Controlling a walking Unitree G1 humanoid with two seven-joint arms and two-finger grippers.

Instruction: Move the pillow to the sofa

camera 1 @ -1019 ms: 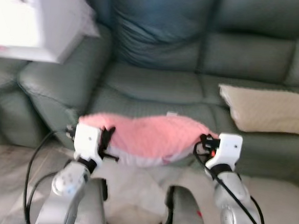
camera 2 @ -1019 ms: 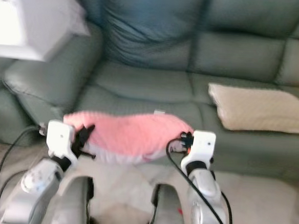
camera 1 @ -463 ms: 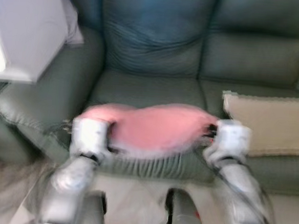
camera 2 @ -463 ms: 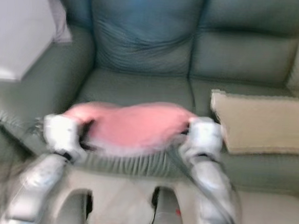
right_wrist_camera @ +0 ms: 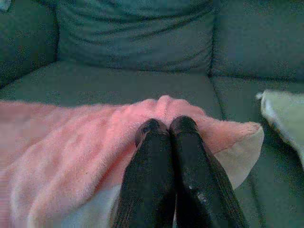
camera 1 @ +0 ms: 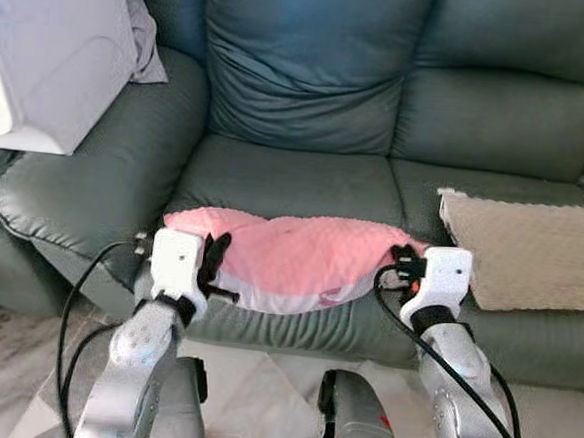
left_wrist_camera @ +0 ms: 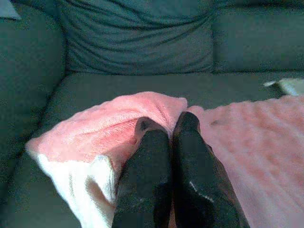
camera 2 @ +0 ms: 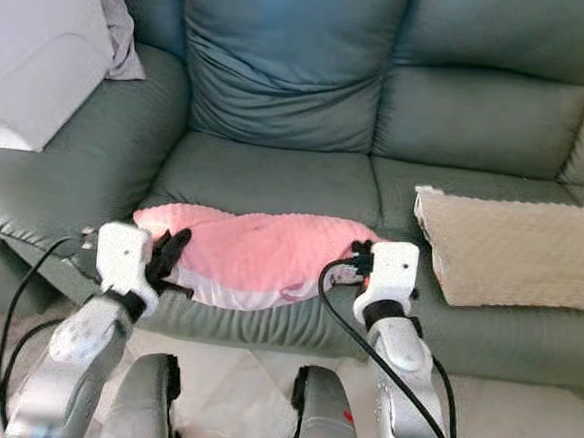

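Two grippers: left gripper and right gripper are pinched closed on the pink pillow's ends.
Progress: pillow is held at the sofa seat's front edge; release is left.

Two silver arms end in blocky white wrist housings, each carrying a gripper of two long black fingers. The left gripper has glossy, rounded fingertips; the right gripper shows a small red spot on its mount. Black cables loop beside both forearms. Below, grey rounded leg shells show, one bearing a small red mark.
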